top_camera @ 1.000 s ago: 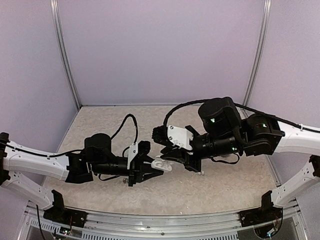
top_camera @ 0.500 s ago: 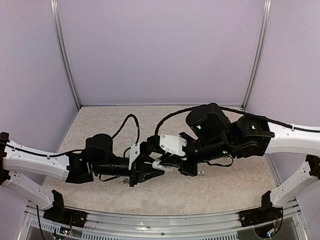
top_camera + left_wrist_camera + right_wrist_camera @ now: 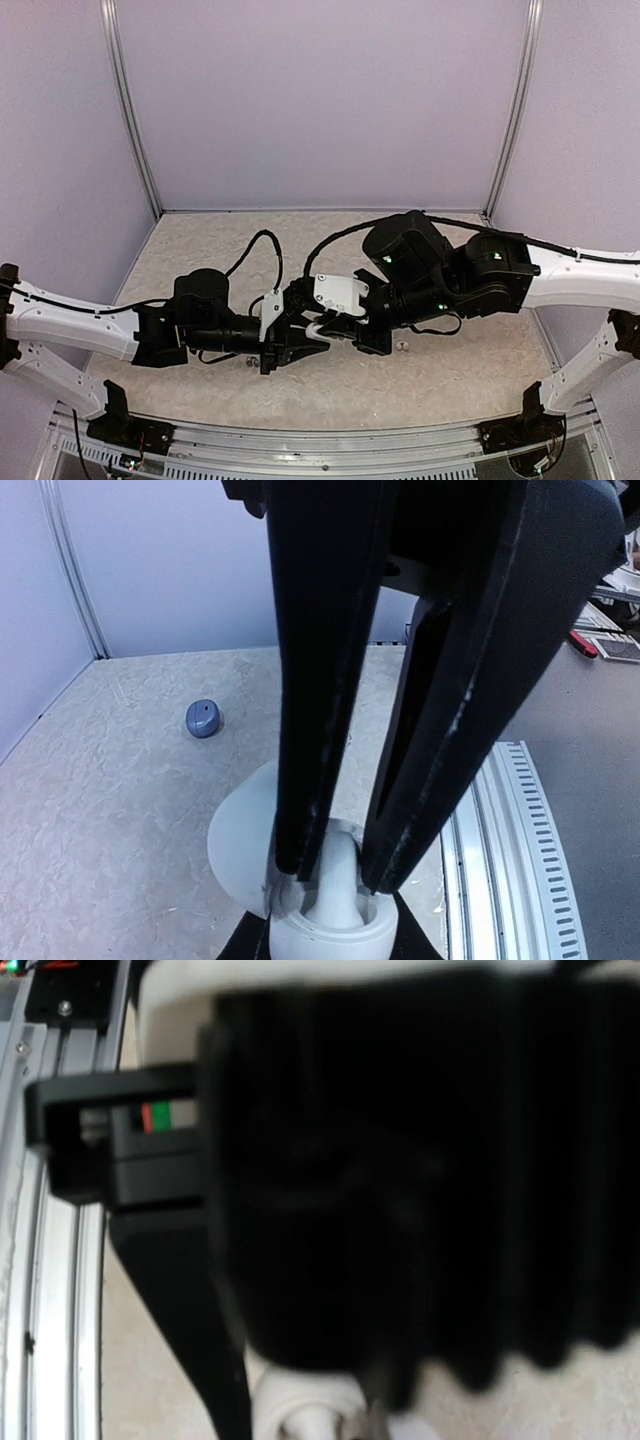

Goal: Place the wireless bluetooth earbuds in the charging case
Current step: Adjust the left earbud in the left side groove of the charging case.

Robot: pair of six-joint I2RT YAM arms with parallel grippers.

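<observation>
My left gripper (image 3: 305, 343) is shut on the base of a white oval charging case (image 3: 330, 930), held well above the table with its lid (image 3: 238, 830) swung open to the left. Only the tips of the left fingers show beside the case at the bottom of the left wrist view. From above, my right gripper (image 3: 335, 875) reaches into the case, its two long black fingers closed on a white earbud (image 3: 340, 880) that stands in the case's hollow. A dark purple-grey earbud (image 3: 203, 718) lies loose on the table. The right wrist view is mostly blocked by blurred black; the case (image 3: 310, 1405) shows at its bottom edge.
The aluminium rail (image 3: 510, 830) runs along the table's near edge close to the case. The loose bud (image 3: 403, 347) lies right of both grippers. Purple walls enclose the speckled table (image 3: 200, 250) on three sides.
My right arm has swung left and down until its fingers reach into the case. The left gripper and case have stayed almost in place.
</observation>
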